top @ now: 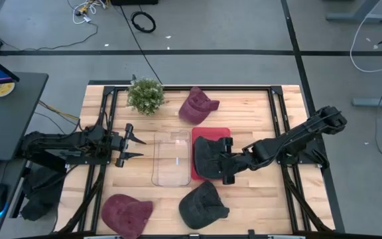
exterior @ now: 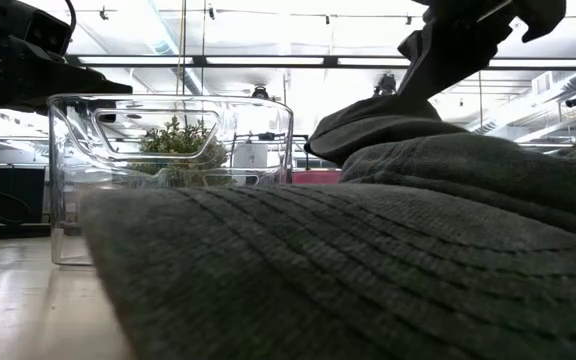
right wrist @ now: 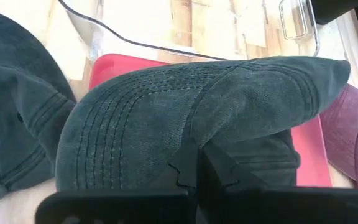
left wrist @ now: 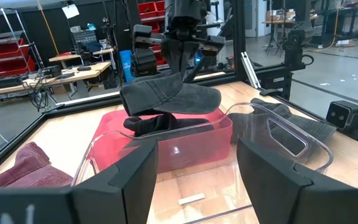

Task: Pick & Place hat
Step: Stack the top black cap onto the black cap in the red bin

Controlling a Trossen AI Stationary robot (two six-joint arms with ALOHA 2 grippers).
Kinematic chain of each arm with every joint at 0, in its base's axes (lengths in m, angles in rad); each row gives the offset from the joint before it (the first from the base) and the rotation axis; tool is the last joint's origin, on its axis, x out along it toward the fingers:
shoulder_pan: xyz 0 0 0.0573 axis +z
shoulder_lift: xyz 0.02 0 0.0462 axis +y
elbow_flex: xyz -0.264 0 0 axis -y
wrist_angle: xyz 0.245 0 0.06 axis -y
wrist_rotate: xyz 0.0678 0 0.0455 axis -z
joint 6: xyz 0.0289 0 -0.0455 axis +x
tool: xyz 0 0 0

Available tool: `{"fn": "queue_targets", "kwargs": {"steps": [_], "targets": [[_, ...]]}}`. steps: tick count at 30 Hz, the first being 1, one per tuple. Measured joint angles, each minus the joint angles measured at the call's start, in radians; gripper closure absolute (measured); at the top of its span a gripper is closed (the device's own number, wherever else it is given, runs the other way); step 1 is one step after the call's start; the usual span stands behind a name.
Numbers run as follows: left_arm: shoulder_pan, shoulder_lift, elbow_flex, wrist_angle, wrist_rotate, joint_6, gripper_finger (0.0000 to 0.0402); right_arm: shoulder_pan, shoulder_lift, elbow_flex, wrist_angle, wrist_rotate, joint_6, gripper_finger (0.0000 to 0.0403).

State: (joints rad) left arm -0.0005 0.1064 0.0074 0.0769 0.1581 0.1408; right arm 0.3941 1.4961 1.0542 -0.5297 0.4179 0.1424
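From the high view I see my right pincer (top: 227, 161) clenched on the dark grey hat (top: 207, 157), holding it over the red bin (top: 221, 132) at the middle of the wooden surface (top: 251, 199). My left pincer (top: 132, 147) waits released beside the clear bin (top: 171, 158), toward the left edge. A second grey hat (top: 204, 204) lies near the front edge, a maroon hat (top: 126, 214) sits at the front left corner, another maroon hat (top: 196, 105) rests near the rear edge, and a small plant (top: 145, 95) stands at the rear left.

In the low view the second grey hat (exterior: 348, 270) fills the foreground, with the clear bin (exterior: 168, 170) behind it and the dark grey hat (exterior: 373, 125) hanging under the right arm.

Through the left wrist view I see the dark grey hat (left wrist: 169, 99) gripped from above by the right pincer (left wrist: 182, 59), its brim level just above the red bin (left wrist: 191, 140).

In the right wrist view the dark grey hat (right wrist: 197, 118) is pinched by its brim between my fingers (right wrist: 182, 165), over the red bin (right wrist: 114, 65).
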Motion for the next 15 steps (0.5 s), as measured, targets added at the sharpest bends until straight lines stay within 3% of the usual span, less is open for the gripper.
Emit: {"fn": "queue_targets", "kwargs": {"steps": [15], "targets": [[0.000,0.000,0.000,0.000,0.000,0.000,0.0179,-0.091,0.154,-0.001,0.045,-0.147,-0.042,0.0400]]}}
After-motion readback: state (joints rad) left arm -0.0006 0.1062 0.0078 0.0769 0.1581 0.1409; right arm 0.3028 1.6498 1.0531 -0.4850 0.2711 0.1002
